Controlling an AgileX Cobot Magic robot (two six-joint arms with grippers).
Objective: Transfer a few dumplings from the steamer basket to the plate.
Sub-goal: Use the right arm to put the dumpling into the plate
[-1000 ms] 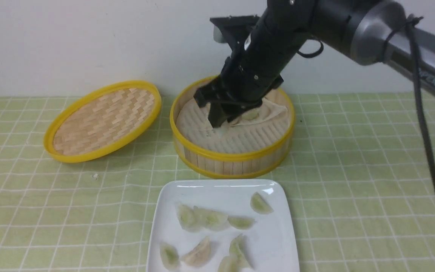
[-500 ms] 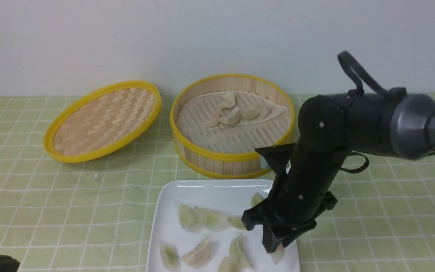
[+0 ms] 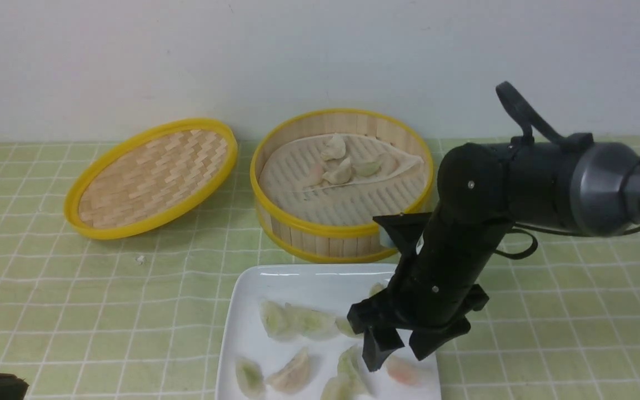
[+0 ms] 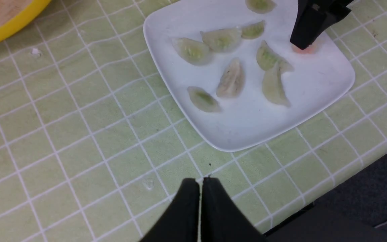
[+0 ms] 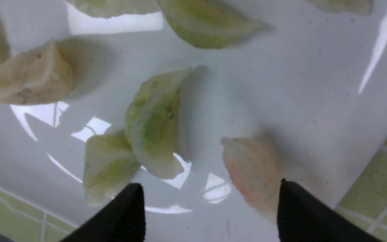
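Right gripper (image 3: 398, 358) low over the right side of the plate (image 3: 253, 300), fingers spread apart, gripping nothing. Directly beneath, between the two fingertips, a pinkish dumpling (image 3: 403, 372) lying flat on the plate near its right edge. Long axis slanting from the plate's middle toward its near right corner, by the front view. One end tucked under a black fingertip in the right wrist view, so not fully visible.

Other dumplings (image 4: 232, 79), greenish or pale, scattered to the left of the pink one and pointing every which way; two overlapping. A few more (image 3: 342, 166) bunched at the back of the steamer basket (image 3: 342, 230), too small to tell their direction.

Near edge of the plate cut off in the front view. Left gripper (image 4: 200, 181) above the checked cloth (image 3: 75, 289), fingers pressed together on nothing; only a dark sliver of it in the front view.
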